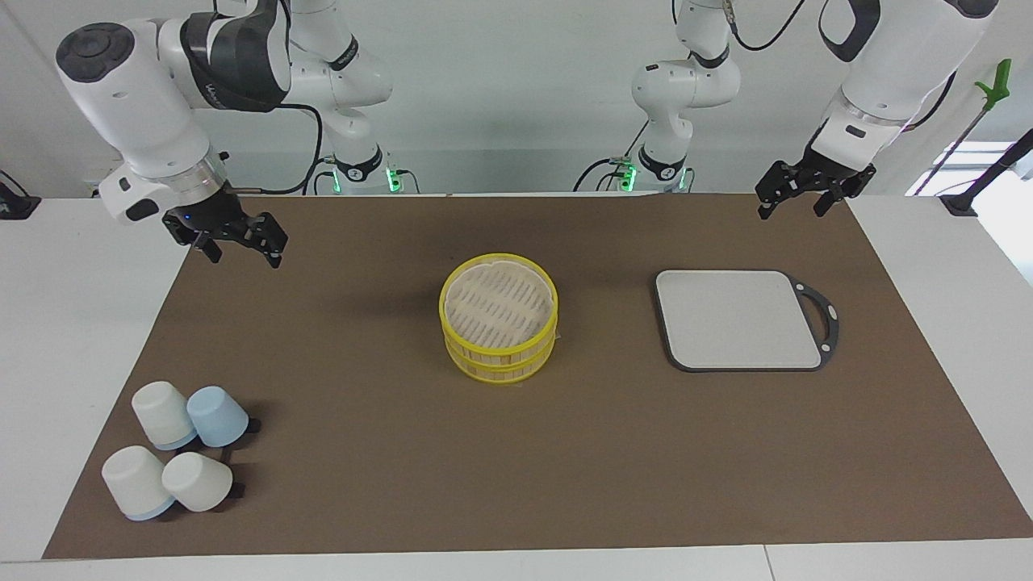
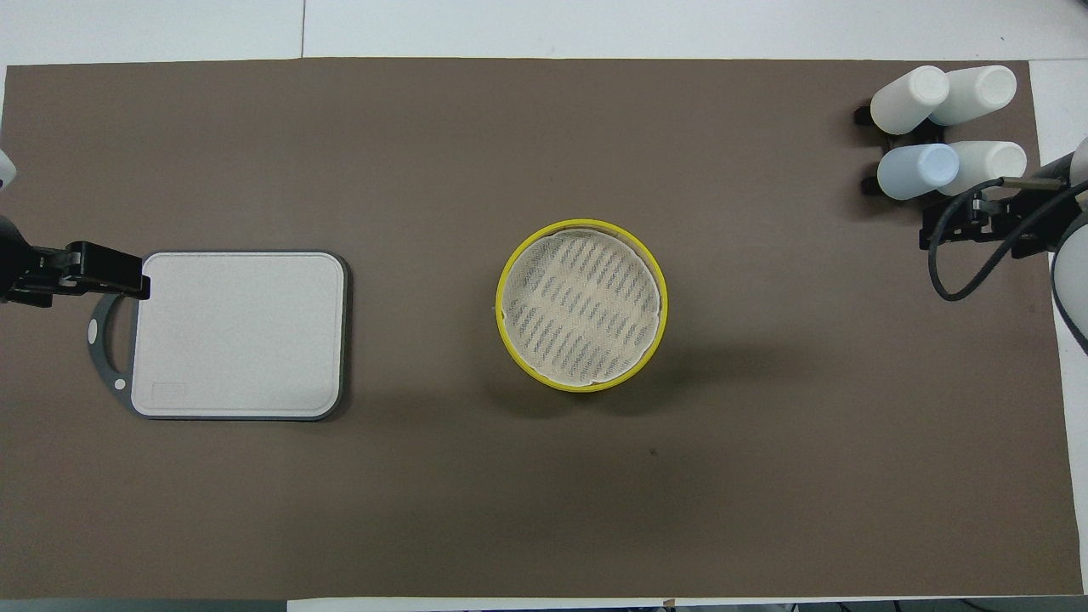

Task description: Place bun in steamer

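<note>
The steamer [image 1: 500, 356] stands in the middle of the brown mat, a round yellow-rimmed basket of two stacked tiers with a pale slatted surface on top; it also shows in the overhead view [image 2: 586, 388]. No bun shows in either view. My left gripper [image 1: 792, 208] hangs open and empty in the air over the mat at the left arm's end; in the overhead view [image 2: 102, 272] it covers the grey board's handle. My right gripper [image 1: 244, 257] hangs open and empty over the mat's edge at the right arm's end, also seen in the overhead view [image 2: 956, 225].
A grey rectangular board [image 1: 738, 319] [image 2: 238, 331] with a dark rim and handle lies bare beside the steamer, toward the left arm's end. Several upturned cups [image 1: 173, 452] [image 2: 943, 127], white and one pale blue, stand clustered at the right arm's end, farther from the robots.
</note>
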Robot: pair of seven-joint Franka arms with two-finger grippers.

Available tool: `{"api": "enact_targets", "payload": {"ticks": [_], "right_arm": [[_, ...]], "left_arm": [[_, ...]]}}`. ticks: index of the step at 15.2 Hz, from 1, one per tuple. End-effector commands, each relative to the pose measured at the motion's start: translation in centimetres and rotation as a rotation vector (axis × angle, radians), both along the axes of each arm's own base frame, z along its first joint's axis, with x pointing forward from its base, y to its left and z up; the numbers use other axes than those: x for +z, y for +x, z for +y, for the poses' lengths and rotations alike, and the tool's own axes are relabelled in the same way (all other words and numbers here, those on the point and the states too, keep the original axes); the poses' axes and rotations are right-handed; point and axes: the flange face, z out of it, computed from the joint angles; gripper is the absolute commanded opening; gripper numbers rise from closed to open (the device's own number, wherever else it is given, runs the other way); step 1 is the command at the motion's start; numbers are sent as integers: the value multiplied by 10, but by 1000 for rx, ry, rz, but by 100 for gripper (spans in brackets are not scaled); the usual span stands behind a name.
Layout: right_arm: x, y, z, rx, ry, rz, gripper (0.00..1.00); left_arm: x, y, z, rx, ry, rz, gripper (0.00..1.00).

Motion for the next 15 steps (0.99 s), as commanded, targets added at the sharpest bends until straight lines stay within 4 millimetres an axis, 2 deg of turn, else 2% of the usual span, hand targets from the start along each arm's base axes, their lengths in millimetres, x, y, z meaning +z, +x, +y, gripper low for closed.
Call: {"api": "enact_targets", "payload": {"ticks": [1, 4, 7, 10, 15], "right_arm": [[5, 1, -1, 10, 5, -15, 100], [16, 2, 1, 8, 23, -27, 100], [26, -7, 4, 16, 26, -18, 100], [24, -9, 12, 29, 27, -10, 100], [26, -13, 10, 25, 26, 0, 100]], "left_arm": [[6, -5, 1, -5, 5, -9, 100], [6, -5, 1, -5, 5, -10, 100], [5, -4, 1, -5, 5, -7, 100], [6, -5, 1, -5, 5, -10, 100], [5, -4, 1, -4, 5, -7, 100]]}}
